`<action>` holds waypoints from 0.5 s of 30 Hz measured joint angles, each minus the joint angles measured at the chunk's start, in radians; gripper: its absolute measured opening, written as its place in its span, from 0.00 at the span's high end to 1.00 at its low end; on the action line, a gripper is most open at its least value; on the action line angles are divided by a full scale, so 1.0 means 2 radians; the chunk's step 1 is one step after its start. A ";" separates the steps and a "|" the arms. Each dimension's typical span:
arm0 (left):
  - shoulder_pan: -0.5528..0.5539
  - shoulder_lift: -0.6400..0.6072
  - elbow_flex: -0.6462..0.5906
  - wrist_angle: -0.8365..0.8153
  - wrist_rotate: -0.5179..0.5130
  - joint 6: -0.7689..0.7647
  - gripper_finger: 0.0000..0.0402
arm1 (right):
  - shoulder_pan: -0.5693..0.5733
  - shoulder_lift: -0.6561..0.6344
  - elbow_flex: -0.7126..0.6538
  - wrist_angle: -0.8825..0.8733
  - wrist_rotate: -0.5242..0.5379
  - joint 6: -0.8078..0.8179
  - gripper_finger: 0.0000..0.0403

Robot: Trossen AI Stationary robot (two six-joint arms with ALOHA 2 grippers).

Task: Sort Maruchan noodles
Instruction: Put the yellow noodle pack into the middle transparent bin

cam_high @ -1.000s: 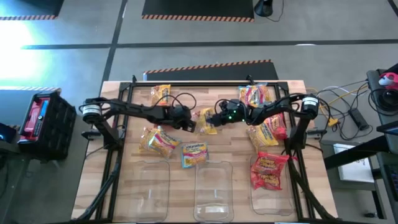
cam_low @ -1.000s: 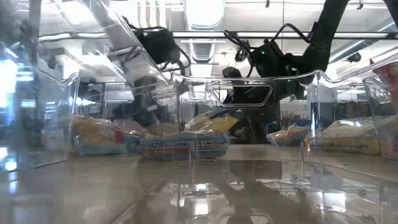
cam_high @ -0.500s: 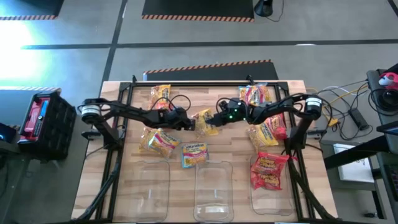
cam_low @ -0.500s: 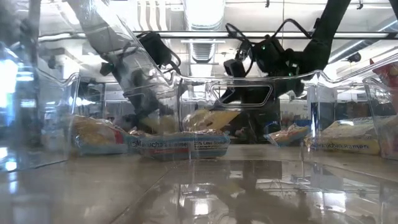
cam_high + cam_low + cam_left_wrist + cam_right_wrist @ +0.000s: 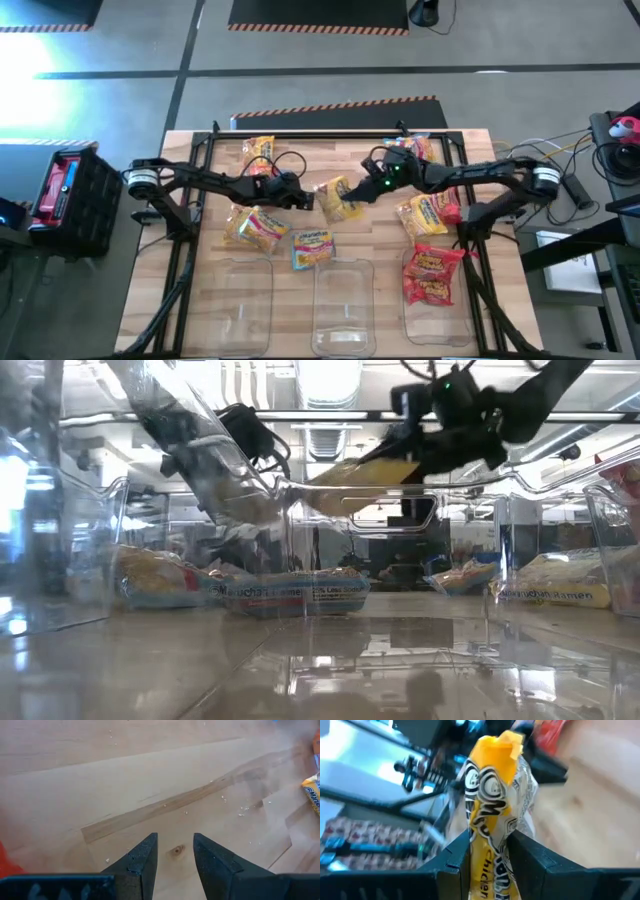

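Observation:
A yellow-orange Maruchan noodle packet (image 5: 338, 201) hangs above the middle of the table with my right gripper (image 5: 359, 193) shut on it. In the low view the packet (image 5: 358, 474) juts out from that gripper (image 5: 418, 458), well above the table. My left gripper (image 5: 307, 199) stands just left of the packet, tipped down over bare wood, open with nothing between its fingers (image 5: 145, 857). Other packets lie flat on the table: yellow ones (image 5: 258, 150) (image 5: 253, 228), a pale blue one (image 5: 313, 247), and red ones (image 5: 433, 272) (image 5: 428, 212). My right gripper pinches one end of the yellow-orange packet (image 5: 489, 851) between its two fingers (image 5: 456, 855). The fingers come nearly level from the table's right side. The crinkled packet sticks out past the fingertips toward the left, slightly tilted, lifted clear of the table.
Three clear plastic bins (image 5: 243, 300) (image 5: 343, 305) (image 5: 437, 318) stand in a row along the near edge; the red packet lies at the right one. More red and yellow packets (image 5: 410, 150) lie at the far right. A black frame (image 5: 330, 135) rims the table.
My right gripper has risen with the yellow-orange packet, which has come off the table and now hangs clear of it. My left gripper has stayed in place beside it and tipped a little.

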 joint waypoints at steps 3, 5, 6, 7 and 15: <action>0.000 0.000 0.000 0.006 0.001 -0.001 0.73 | 0.005 -0.035 0.000 -0.060 -0.010 -0.021 0.74; 0.000 0.000 0.000 0.019 0.007 -0.001 0.73 | 0.010 -0.053 0.000 -0.091 -0.011 -0.029 0.74; 0.000 -0.001 0.000 0.027 0.011 -0.001 0.73 | 0.013 -0.062 0.000 -0.102 -0.011 -0.030 0.74; 0.000 -0.001 0.000 0.033 0.012 -0.001 0.73 | 0.016 -0.070 0.000 -0.113 -0.013 -0.031 0.74; 0.000 -0.001 0.001 0.054 0.015 -0.018 0.73 | 0.053 -0.094 0.000 -0.136 -0.028 -0.046 0.74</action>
